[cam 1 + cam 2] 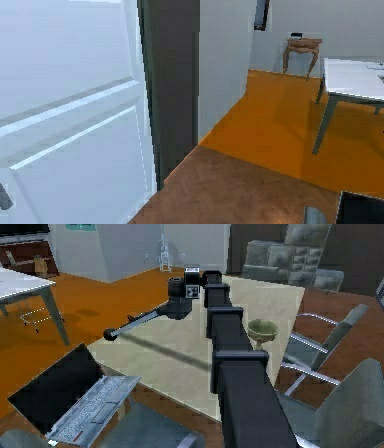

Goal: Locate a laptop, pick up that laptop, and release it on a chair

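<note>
An open laptop [72,396] with a dark screen and grey keyboard lies at the arm side view's lower left, at the near edge of a pale beige surface [150,349]. My arm [232,354] reaches out over that surface. The gripper [112,333] points left, well above and beyond the laptop, with only bare surface and orange floor behind its fingers, so it holds nothing. Two grey chairs with metal frames [322,336] [345,404] stand on the arm's right. A dark flat shape [362,207] sits at the forward view's bottom right corner.
A white door [70,120] and dark frame stand close at the forward view's left. A white table [352,78] stands on orange floor, with a small wooden table [302,48] beyond. A green stemmed bowl [262,329] sits beside the arm. A grey stone-patterned sofa [290,254] stands at the back.
</note>
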Robot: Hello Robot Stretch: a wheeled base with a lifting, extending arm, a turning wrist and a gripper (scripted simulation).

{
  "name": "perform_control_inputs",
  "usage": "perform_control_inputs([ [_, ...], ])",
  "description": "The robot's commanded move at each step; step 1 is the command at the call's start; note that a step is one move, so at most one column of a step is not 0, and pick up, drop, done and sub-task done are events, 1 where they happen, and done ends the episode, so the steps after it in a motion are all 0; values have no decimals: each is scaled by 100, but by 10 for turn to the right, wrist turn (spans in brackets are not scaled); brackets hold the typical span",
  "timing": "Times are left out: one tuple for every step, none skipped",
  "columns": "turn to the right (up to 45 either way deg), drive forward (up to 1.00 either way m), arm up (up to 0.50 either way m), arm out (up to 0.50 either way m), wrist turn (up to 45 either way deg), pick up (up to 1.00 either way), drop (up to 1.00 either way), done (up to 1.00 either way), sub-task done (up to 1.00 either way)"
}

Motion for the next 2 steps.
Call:
perform_control_inputs([
  [0,0,0,-10,0,0,0,0,0],
  [0,0,0,0,-450,0,0,0,0],
])
